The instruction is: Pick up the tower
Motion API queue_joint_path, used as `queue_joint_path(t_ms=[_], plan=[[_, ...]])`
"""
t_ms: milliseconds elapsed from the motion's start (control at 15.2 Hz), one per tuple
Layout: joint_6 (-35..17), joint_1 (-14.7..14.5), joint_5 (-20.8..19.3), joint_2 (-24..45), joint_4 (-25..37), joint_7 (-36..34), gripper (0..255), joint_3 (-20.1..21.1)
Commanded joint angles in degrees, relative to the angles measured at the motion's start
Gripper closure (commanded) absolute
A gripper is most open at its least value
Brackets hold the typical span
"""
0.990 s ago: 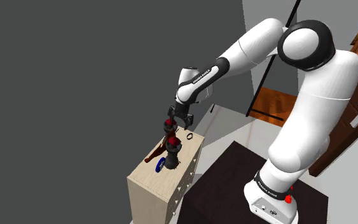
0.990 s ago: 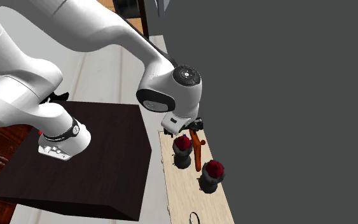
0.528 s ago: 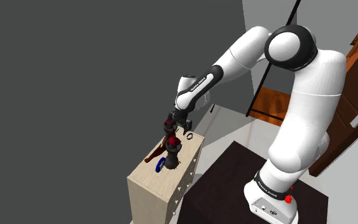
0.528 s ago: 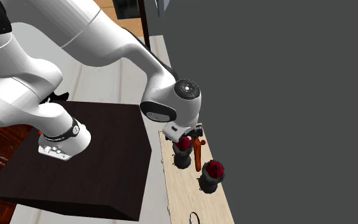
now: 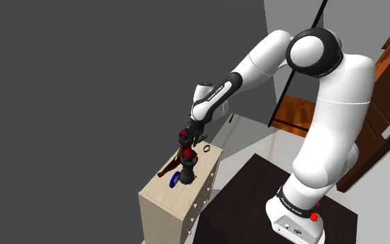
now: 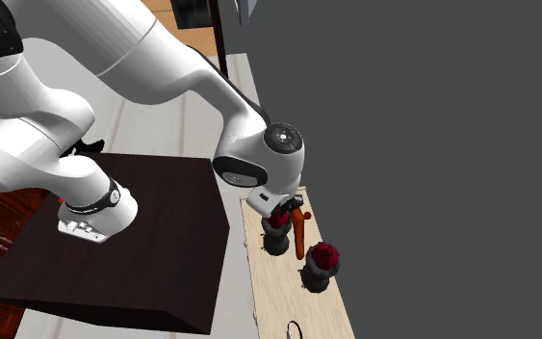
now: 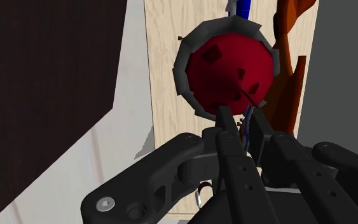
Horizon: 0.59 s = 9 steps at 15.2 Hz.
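Two dark towers with red domed tops stand on a light wood dresser (image 5: 164, 202). My gripper (image 5: 189, 136) is down over the top of the one lower in the shoulder view, the tower (image 5: 185, 144). In the second exterior view the gripper (image 6: 281, 211) covers the red top of that tower (image 6: 276, 241). Seen from the wrist, the fingers (image 7: 227, 127) stand close together at the grey notched rim of the tower (image 7: 225, 63), shut on its edge. The gripper (image 7: 241, 119) hides the rim's near part.
The second tower (image 5: 188, 168) (image 6: 321, 266) stands close by, with a brown carved piece (image 5: 166, 169) (image 6: 300, 237) (image 7: 289, 63) beside it; a blue ring lies by the tower under my gripper. A small dark ring (image 5: 205, 148) lies near the dresser's end. A grey wall runs behind; the dark stand (image 6: 134, 241) is alongside.
The gripper has come down a little onto the tower's top, and its fingers, apart before, have closed on it. The elbow has swung slightly.
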<state>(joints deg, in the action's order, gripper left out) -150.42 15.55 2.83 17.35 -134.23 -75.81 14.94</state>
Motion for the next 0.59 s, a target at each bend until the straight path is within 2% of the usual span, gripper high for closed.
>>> queue_joint_path(t_ms=[0,198,528], plan=[[0.0,0.0,0.0,0.02,0.0,0.0,255,0.0],[0.03,0.04,0.02,-0.03,-0.03,0.06,255,0.0],[3.56,0.55,1.15,-3.67,-0.07,0.56,255,0.64]])
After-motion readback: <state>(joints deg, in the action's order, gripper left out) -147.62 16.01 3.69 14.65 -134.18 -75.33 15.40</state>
